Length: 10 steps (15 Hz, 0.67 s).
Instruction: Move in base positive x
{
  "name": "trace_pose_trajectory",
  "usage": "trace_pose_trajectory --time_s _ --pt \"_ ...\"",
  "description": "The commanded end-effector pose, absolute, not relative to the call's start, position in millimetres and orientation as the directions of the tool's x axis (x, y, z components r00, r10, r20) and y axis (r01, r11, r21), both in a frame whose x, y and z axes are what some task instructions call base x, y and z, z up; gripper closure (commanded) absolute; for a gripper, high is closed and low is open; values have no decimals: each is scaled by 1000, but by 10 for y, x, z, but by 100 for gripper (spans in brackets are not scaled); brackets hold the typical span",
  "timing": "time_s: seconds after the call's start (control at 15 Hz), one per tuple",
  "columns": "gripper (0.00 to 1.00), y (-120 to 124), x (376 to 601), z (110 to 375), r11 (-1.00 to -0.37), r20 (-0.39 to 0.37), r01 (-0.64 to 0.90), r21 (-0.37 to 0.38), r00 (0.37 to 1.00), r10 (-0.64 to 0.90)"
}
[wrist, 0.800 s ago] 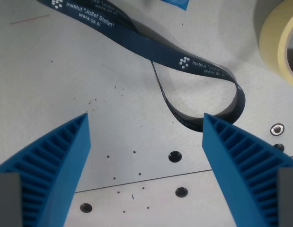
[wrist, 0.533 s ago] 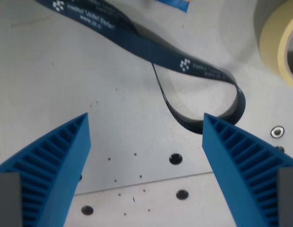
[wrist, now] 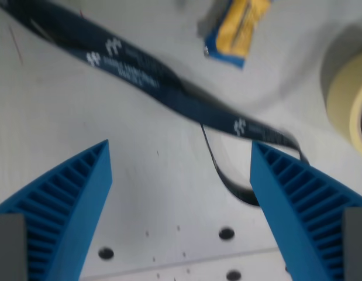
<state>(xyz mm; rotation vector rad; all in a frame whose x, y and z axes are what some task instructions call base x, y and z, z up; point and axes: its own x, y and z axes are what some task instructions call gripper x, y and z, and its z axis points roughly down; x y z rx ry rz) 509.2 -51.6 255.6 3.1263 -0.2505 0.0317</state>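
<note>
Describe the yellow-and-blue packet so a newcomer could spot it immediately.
Follow the dark blue lanyard that crosses the pale table. Above its middle, near the top edge, lies the packet. It is the only thing with yellow on blue; the tape roll at right is plain cream.

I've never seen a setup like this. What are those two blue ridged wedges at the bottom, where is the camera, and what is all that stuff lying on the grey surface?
The camera sits on the robot arm's wrist and looks down past its gripper. The two blue ridged wedges are the gripper's fingers; they stand wide apart and hold nothing.

Below them is a light grey metal table with small dark bolt holes. Across it lies a dark blue fabric lanyard with white printed lettering, looping near the finger on the wrist view's right. Near the top lies a small blue and yellow packet; I cannot tell what it is. At the wrist view's right edge is part of a pale yellow roll of masking tape. The picture is blurred.
</note>
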Motion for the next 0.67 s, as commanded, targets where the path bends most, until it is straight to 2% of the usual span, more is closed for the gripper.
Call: trace_pose_trajectory --time_s 0.07,0.67 --pt "0 -479 5270 2564 -985 -3 -170 2 985 -170" --pt "0 -419 5737 2536 -985 -3 -170 2 985 -170"
